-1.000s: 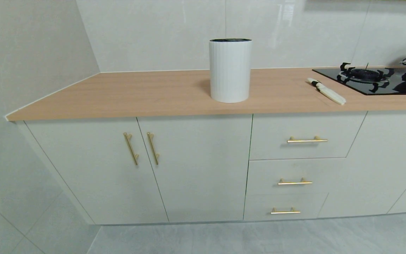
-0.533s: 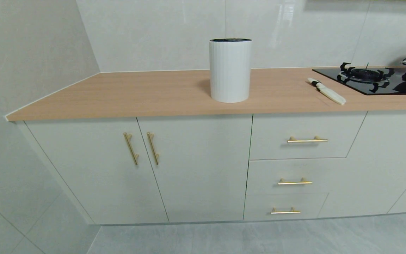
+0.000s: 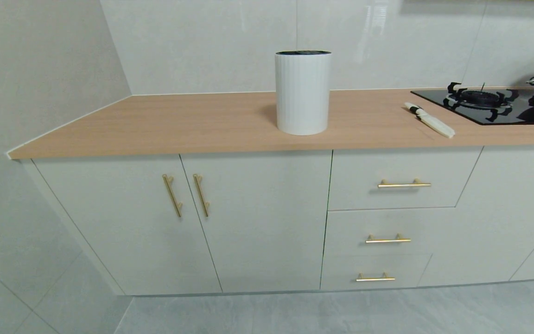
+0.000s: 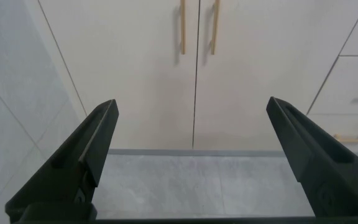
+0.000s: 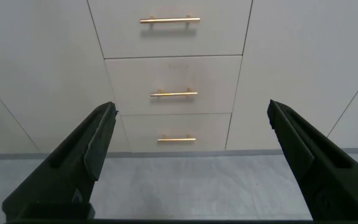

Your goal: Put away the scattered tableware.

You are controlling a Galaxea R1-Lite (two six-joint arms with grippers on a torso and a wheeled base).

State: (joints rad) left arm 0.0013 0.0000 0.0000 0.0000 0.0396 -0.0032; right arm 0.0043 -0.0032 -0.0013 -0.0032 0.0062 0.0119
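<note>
Counter (image 3: 202,125) holds the knife (image 3: 429,120) at frame right, well apart from the white holder (image 3: 302,93). Your left gripper (image 4: 190,106) and right gripper (image 5: 190,107) stand spread; lying flat, the knife may skid when pinched.

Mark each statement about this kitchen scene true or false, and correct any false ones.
1. The knife lies on the countertop between the white holder and the stove. True.
2. The white holder lies on its side. False: it stands upright.
3. The left gripper and the right gripper are both open. True.
4. The right gripper holds the knife. False: it is empty and faces the drawers.
</note>
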